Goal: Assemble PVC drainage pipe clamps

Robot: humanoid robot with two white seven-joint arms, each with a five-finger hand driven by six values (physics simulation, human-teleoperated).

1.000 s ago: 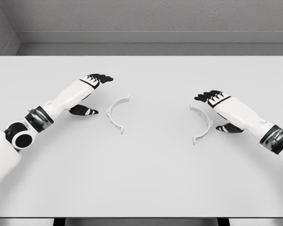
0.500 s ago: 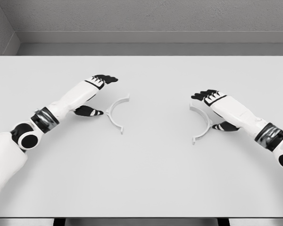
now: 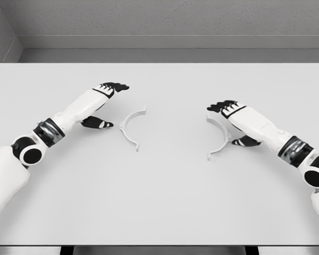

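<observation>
On the matte table, two thin curved white clamp halves lie beside released, spread left hand and right hand.

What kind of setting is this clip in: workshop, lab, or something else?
Likely a bare simulated test bench, not a real workshop: a plain white table against featureless grey walls, with only two white half-ring clamp pieces on it and the left hand and right hand beside them.

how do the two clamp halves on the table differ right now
The left clamp half bows toward the left hand and lies apart from it; the right clamp half bows toward the right hand, whose open fingers reach over it. Both are thin white half-rings lying flat on the table.
</observation>
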